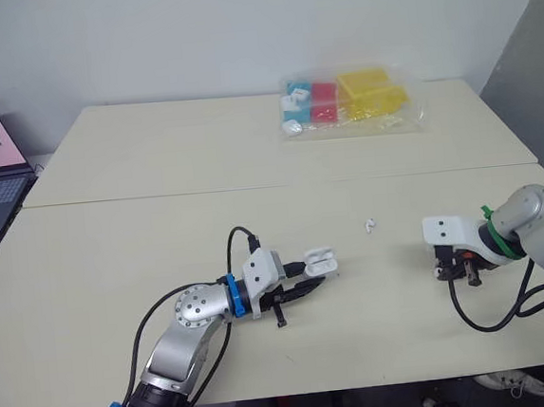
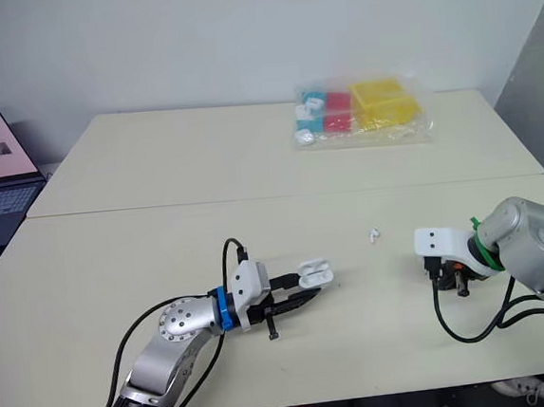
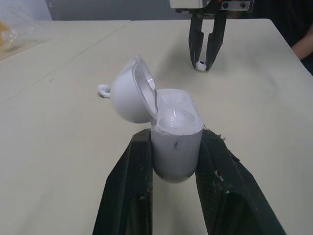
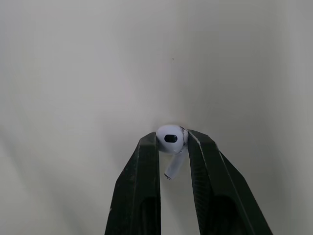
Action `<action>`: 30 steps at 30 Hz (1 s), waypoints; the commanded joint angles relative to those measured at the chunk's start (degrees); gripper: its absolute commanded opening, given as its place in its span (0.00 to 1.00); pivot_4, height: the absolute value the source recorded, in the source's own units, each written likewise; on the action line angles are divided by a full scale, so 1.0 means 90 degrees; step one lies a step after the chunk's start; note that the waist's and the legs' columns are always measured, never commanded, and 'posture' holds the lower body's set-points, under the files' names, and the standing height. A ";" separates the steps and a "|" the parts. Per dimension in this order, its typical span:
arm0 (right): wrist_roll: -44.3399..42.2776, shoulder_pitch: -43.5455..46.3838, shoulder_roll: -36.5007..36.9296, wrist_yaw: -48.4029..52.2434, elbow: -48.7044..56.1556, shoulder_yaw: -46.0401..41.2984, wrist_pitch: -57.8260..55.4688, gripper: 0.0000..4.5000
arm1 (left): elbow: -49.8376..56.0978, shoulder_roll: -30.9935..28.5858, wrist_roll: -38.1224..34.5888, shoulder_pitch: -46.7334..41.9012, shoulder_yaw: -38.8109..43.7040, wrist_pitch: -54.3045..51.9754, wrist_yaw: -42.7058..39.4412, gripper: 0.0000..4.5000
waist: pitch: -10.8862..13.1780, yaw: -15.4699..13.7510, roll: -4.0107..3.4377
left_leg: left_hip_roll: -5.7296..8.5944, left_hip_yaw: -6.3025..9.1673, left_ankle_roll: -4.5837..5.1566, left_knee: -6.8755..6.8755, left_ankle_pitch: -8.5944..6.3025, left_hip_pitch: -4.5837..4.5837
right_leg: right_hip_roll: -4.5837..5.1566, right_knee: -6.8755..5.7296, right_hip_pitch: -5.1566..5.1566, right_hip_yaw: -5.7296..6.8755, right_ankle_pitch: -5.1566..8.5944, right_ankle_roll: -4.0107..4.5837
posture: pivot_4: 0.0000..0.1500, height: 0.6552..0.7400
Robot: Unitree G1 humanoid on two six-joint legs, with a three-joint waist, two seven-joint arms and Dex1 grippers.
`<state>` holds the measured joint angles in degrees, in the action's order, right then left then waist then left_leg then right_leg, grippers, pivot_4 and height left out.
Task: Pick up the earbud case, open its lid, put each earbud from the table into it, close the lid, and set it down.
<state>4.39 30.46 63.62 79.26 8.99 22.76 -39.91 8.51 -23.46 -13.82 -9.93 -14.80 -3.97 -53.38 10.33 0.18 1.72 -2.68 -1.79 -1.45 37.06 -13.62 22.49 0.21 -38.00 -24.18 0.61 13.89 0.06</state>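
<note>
1. The left gripper (image 1: 308, 284) held the earbud case (image 3: 176, 132) low over the table (image 1: 142, 243), near the front middle. Its two fingers pinched the bottom part of the case, one on each side.
2. The lid of the case stood open and tipped back. Both little holes inside looked empty.
3. The right gripper (image 1: 454, 271) was at about 3 o'clock from the case, well apart from it, and pointed down at the table. Its fingers pinched one earbud (image 4: 170, 138) by its round head, with the stem hanging down between them.
4. I could not tell if that earbud was touching the table or was just above it.
5. The other earbud (image 1: 370, 223) lay loose on the table at about 2 o'clock from the case.
6. I think the picking up and the lid opening were done, and the step in hand was getting the first earbud.
7. Next, the right gripper would need to lift its earbud and carry it toward 9 o'clock to the case. It should then line the stem up with a hole, lower it in and let go.
8. The holes are small, so this calls for a slow, careful move and a case held steady.
</note>
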 commanded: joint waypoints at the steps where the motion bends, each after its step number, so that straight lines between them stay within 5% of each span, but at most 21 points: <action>1: -0.0777 0.0294 0.0087 0.0076 0.0603 -0.1195 0.0124 0.10 | 0.0129 0.0114 -0.0152 -0.0175 0.0035 0.0044 -0.0018 0.18 | 0.0000 0.0001 -0.0001 | 0.0000 -0.0001 0.0000 0.0000 0.0000 -0.0001 | 0.0000 0.0000 -0.0001 -0.0001 0.0000 0.0000 | 1.00 0.95; 5: -0.1889 0.0077 -0.0332 -0.0102 0.1379 -0.2305 -0.0137 0.10 | 0.0120 0.0169 -0.0223 -0.0285 0.0084 -0.0040 -0.0008 0.18 | -0.0001 -0.0004 0.0002 | -0.0003 0.0007 0.0000 -0.0002 0.0000 0.0000 | -0.0005 0.0001 0.0003 0.0005 0.0000 0.0000 | 1.00 0.95; 12: -0.3631 -0.0225 -0.2546 -0.2166 0.2838 -0.3932 -0.0985 0.10 | 0.0216 0.0577 -0.0459 -0.0654 0.0184 -0.0332 0.0315 0.18 | -0.0005 -0.0010 0.0009 | 0.0000 0.0010 0.0000 0.0008 0.0000 0.0004 | -0.0001 -0.0004 0.0008 0.0003 -0.0004 -0.0005 | 1.00 0.95; 20: -0.3816 -0.0701 -0.4325 -0.4210 0.3696 -0.3650 -0.0424 0.10 | 0.0331 0.0850 -0.0791 -0.1114 0.0365 -0.0842 0.0555 0.18 | -0.0005 -0.0001 0.0007 | 0.0001 0.0012 0.0000 0.0011 0.0000 0.0008 | -0.0003 -0.0008 0.0006 0.0002 -0.0004 -0.0006 | 1.00 0.95; 30: -0.3088 -0.1751 -0.4425 -0.4671 0.3393 -0.2837 0.1027 0.10 | 0.0337 0.0945 -0.1002 -0.1431 0.0524 -0.1141 0.0716 0.18 | -0.0005 -0.0001 0.0007 | 0.0001 0.0013 0.0000 0.0008 0.0000 0.0010 | -0.0005 0.0000 0.0007 0.0003 -0.0004 -0.0006 | 1.00 0.95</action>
<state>-24.80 15.15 23.69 38.05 39.36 -2.93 -34.21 9.18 -15.39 -21.68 -21.91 -10.75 -14.53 -46.99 10.29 0.17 1.78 -2.67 -1.68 -1.45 37.13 -13.62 22.59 0.16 -38.01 -24.13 0.63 13.85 0.01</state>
